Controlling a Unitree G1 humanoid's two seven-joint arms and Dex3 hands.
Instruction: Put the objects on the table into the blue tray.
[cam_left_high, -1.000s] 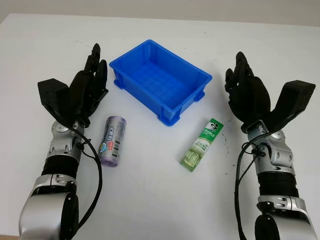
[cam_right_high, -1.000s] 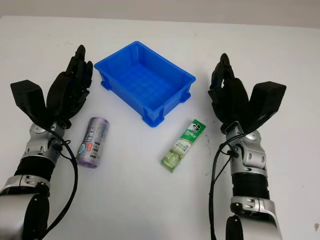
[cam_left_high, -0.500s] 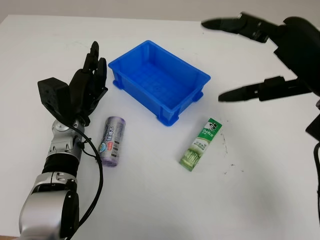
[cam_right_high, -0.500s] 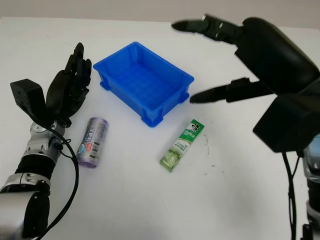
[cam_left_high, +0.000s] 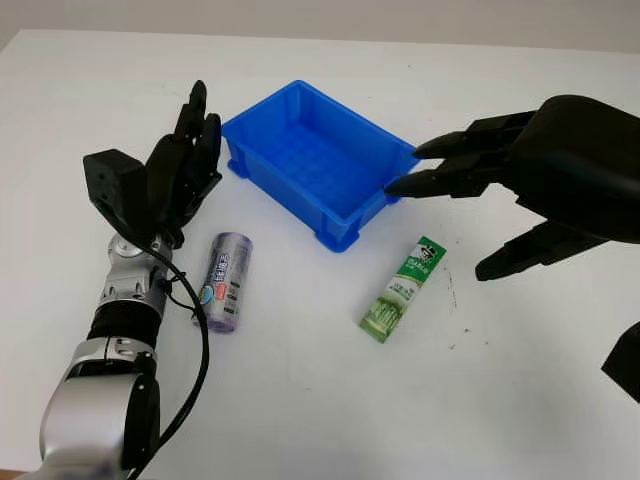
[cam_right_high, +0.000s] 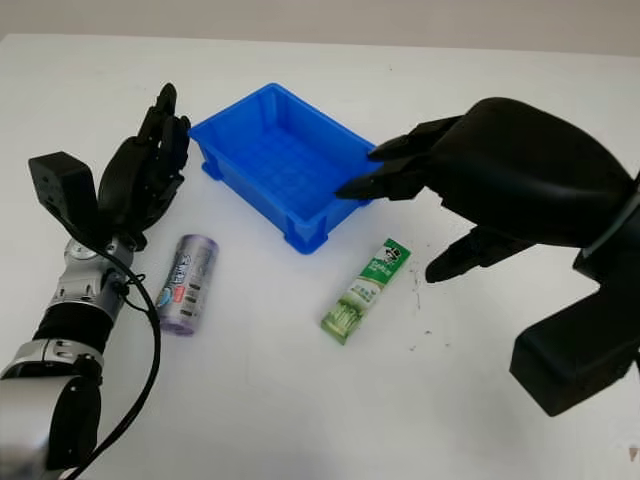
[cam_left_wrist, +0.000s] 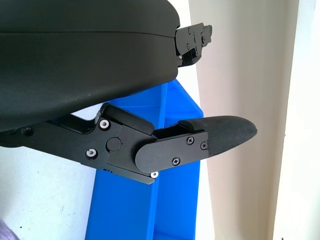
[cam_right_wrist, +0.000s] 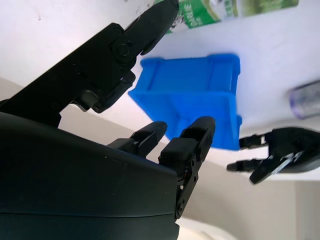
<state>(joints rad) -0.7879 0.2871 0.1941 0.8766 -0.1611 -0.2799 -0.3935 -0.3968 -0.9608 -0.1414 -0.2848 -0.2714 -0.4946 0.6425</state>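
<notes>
Blue tray (cam_left_high: 318, 160): centre of the white table (cam_left_high: 300, 400).
Right hand (cam_left_high: 540, 185): released, hovering above the green tube (cam_left_high: 403, 288), just beside the tray.
Left hand (cam_left_high: 175, 180): released, beside the tray.
Purple can (cam_left_high: 226, 280): lying near the tray.

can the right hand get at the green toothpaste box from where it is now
Probably yes. The right hand is open and hangs just above and beside the green toothpaste box, which lies flat on the table, apart from the blue tray. Nothing sits between them.
</notes>
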